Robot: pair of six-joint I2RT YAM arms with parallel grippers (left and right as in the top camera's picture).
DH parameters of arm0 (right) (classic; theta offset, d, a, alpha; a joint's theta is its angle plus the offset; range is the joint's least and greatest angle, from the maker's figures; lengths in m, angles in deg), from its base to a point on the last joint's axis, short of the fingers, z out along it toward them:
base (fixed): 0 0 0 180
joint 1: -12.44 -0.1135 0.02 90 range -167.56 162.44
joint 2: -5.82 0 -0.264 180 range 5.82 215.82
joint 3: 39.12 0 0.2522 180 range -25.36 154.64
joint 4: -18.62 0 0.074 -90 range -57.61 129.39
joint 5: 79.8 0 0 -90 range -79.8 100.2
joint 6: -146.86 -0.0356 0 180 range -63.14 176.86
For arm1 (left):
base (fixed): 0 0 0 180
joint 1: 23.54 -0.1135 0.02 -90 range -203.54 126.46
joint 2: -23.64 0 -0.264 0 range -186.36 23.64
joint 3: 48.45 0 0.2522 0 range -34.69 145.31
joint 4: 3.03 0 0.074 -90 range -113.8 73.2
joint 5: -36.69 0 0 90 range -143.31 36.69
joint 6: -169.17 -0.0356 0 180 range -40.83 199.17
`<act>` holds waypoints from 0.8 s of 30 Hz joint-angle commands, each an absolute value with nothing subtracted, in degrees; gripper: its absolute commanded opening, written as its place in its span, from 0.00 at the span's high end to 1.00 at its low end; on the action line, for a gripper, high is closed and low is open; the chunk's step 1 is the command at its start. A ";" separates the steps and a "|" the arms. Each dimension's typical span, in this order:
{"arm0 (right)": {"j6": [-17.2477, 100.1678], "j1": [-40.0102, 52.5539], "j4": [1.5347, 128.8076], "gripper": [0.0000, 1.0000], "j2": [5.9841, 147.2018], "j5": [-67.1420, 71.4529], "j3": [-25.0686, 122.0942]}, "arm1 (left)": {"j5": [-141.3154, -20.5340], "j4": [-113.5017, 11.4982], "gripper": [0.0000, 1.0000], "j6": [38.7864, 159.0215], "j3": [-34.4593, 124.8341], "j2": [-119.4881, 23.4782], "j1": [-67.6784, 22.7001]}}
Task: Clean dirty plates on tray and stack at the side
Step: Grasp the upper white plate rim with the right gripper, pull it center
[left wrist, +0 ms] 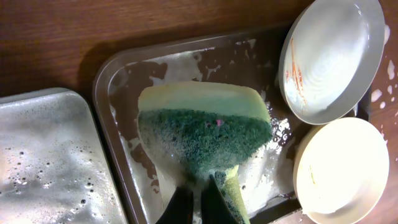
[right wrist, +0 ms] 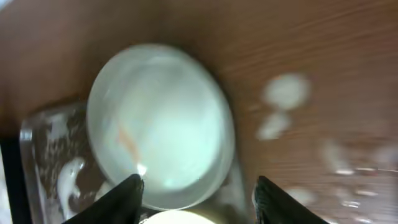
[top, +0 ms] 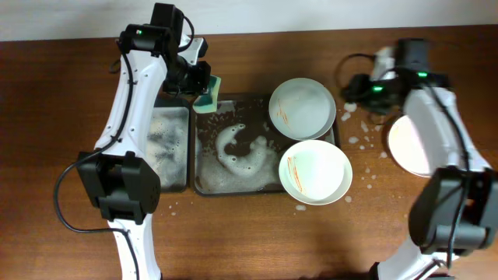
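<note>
Two white dirty plates with orange streaks lie on the right side of the dark soapy tray [top: 233, 185]: the far plate [top: 303, 107] and the near plate [top: 315, 172]. My left gripper [top: 204, 84] is shut on a yellow-green sponge [top: 208, 95] and holds it above the tray's back left corner; the sponge [left wrist: 205, 127] is in the middle of the left wrist view. My right gripper [top: 359, 87] is open and empty, above the table just right of the far plate [right wrist: 158, 124]. A clean white plate [top: 410, 145] lies on the table at the right.
A second tray [top: 167, 148] of foamy water stands left of the main tray. Foam spots [top: 362, 140] dot the wood between the tray and the clean plate. A black cable runs by the right arm's base.
</note>
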State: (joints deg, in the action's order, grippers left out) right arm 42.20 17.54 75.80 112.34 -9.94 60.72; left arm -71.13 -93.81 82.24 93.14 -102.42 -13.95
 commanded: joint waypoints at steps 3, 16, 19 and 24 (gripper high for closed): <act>30.29 9.85 75.48 0.62 118.96 1.82 61.05 | -70.83 -94.05 0.99 82.83 93.71 -102.05 -13.80; 28.96 7.48 77.44 0.90 124.51 5.95 59.43 | -70.78 -94.01 0.99 82.83 93.71 -102.02 -13.80; 29.57 5.98 77.36 0.91 124.60 7.06 59.41 | -70.80 -94.05 0.99 82.81 93.71 -102.05 -13.80; 33.00 5.78 77.05 0.90 124.60 4.13 59.41 | -70.80 -94.01 0.99 82.81 93.71 -102.02 -13.80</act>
State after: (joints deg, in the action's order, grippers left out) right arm 29.20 6.33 77.77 123.33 5.86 59.85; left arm -71.00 -93.96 82.24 93.14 -102.42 -13.95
